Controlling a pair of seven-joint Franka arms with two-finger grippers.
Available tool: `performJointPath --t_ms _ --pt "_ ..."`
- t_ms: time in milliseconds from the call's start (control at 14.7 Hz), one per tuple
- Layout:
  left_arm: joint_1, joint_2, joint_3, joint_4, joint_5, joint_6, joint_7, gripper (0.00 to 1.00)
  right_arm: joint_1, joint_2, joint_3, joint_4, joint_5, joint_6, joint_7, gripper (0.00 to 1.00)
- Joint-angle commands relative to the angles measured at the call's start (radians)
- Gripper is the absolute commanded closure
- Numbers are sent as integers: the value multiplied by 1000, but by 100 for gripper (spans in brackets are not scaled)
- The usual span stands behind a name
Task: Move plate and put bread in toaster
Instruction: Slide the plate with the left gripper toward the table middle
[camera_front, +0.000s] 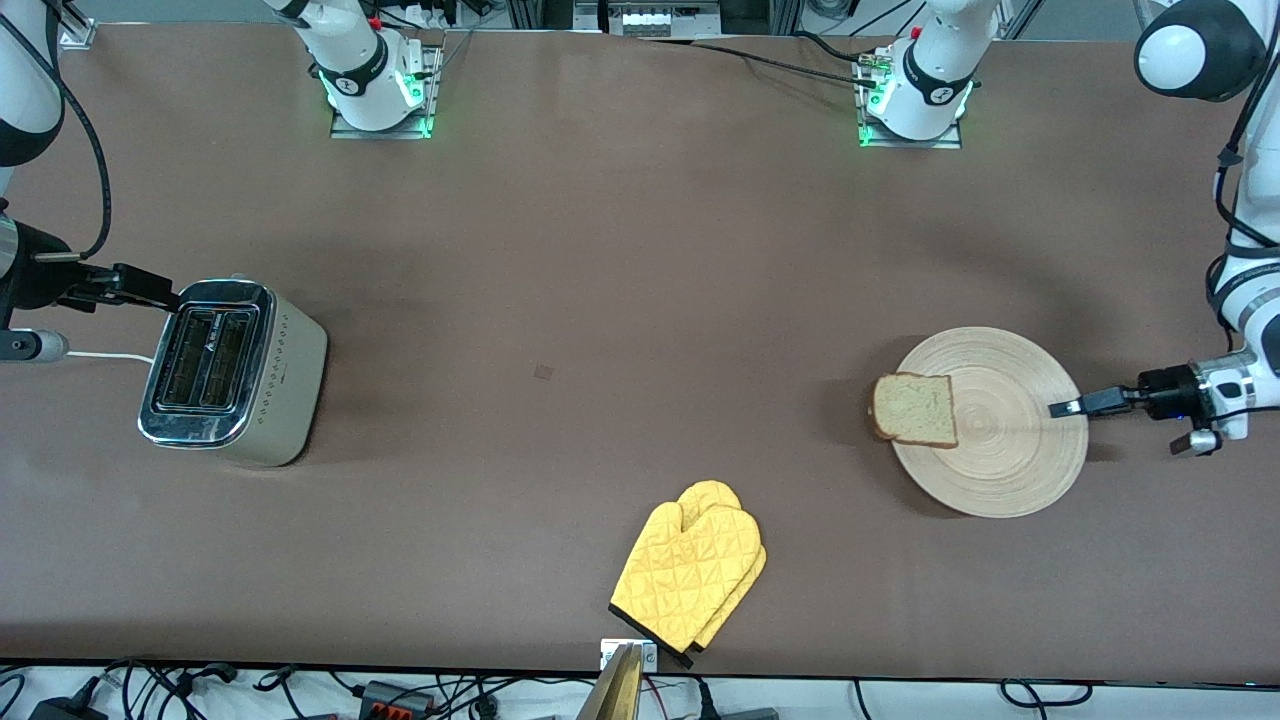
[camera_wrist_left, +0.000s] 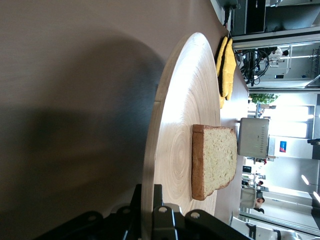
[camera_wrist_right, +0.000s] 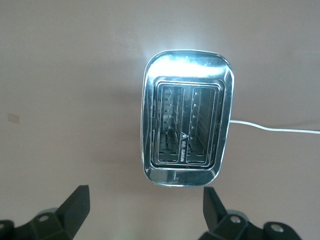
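Now at the plate-moving step: left hand (camera_front: 1062, 408) clamped tight on the rim of the bamboo plate (camera_front: 1020, 470), at the edge toward the left arm's end of the counter (camera_front: 600, 300), plate lying flat or nearly so. Bread slice (camera_front: 914, 409) resting on the plate's edge facing the toaster, overhanging the rim a little. Right hand (camera_wrist_right: 145, 210) wide open and empty, hovering over the counter just beside the toaster (camera_front: 235, 372), both slots bare, white cord (camera_front: 110, 356) trailing off toward the right arm's end. Yellow oven mitt (camera_front: 692, 566) lying nearer the front camera, between plate and toaster. Next, probably, a slow level drag or lift toward the toaster, since a tilt could slide the overhanging slice off.
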Motion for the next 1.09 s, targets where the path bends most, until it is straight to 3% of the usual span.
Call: performJointPath --t_ms 0,205,477,886,1023 --pt "-90 -57 1 -55 -75 20 -37 99 -5 -2 5 3 -13 -24 -10 0" --pt "-212 -147 -33 -196 -164 112 -87 99 -5 -2 5 3 -13 -28 -10 0" --pt "-246 -269 -275 -464 -248 452 -88 99 -4 -2 5 3 -13 -28 -10 0" --pt "-259 -252 -543 -540 -402 770 -45 99 -1 2 5 3 -12 -39 -8 0" --pt "-298 -235 -555 -535 -410 796 -37 99 3 4 5 3 -13 -41 -8 0"
